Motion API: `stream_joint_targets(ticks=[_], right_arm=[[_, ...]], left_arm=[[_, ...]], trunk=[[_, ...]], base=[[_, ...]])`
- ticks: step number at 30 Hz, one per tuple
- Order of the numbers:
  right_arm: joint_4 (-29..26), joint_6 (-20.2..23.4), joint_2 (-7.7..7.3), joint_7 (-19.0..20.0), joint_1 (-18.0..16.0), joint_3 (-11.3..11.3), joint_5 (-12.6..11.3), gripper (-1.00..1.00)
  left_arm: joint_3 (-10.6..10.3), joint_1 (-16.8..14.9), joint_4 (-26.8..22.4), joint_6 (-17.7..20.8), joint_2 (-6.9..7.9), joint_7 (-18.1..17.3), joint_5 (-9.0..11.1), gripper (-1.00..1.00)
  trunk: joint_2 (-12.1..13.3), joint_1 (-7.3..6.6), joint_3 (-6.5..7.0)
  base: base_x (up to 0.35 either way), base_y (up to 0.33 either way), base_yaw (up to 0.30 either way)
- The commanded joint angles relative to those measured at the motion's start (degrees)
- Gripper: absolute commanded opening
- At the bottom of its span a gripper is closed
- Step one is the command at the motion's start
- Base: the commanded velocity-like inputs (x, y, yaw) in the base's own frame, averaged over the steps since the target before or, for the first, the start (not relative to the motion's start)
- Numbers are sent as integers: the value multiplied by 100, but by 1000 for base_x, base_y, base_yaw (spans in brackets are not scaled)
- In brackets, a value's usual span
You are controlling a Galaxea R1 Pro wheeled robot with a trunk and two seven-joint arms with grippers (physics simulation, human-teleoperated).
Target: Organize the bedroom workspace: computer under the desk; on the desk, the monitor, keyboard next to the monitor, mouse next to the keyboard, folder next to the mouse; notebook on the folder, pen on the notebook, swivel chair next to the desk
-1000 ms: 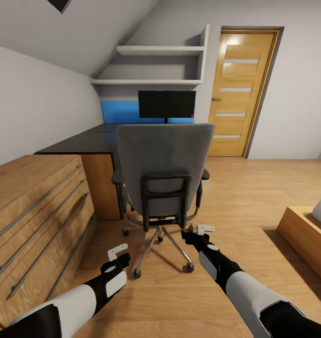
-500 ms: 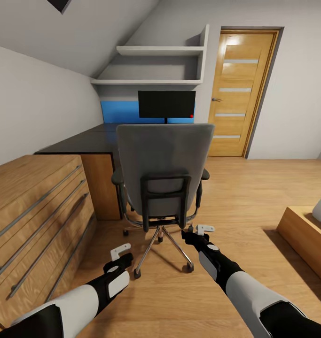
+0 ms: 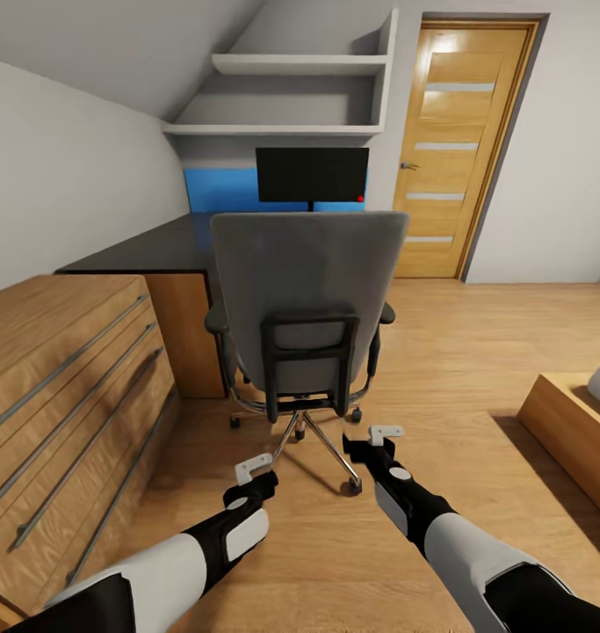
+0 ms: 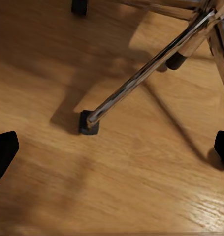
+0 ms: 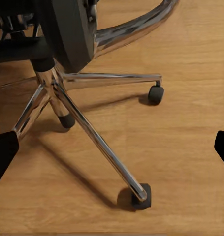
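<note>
The swivel chair (image 3: pixel 304 308) — grey back, black armrests, chrome star base on castors — stands at the black counter (image 3: pixel 150 251), facing the monitor (image 3: pixel 312 174). Left gripper (image 3: pixel 254 469) and right gripper (image 3: pixel 377 436) hover low behind it, both spread apart and empty.

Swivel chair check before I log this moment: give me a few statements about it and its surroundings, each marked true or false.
1. The swivel chair turns its back to the camera. True.
2. The monitor lies on the floor. False: it stands upright on the desk, beyond the chair.
3. The right gripper clamps a chair leg. False: its fingers are open and hold nothing.
4. A wooden door stands shut right of the monitor. True.
5. The left gripper is open over bare floor. True.
</note>
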Motion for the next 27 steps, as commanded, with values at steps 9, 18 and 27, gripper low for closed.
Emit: stream_joint_targets(ticks=[9, 18, 27], right_arm=[[23, -228, 16, -36, -5, 60, -1, 100], [24, -243, 19, -21, -5, 69, 21, 100], [206, -401, 10, 577, -3, 64, 570, 100]], left_arm=[[-142, -8, -29, -61, 63, 14, 61, 100], [-169, -5, -8, -75, 88, 22, 74, 100], [-181, -6, -7, -82, 89, 13, 72, 100]], trunk=[[-12, 16, -161], [-12, 16, -161], [-12, 16, -161]], base=[[0, 0, 0], [106, 0, 0], [65, 0, 0]])
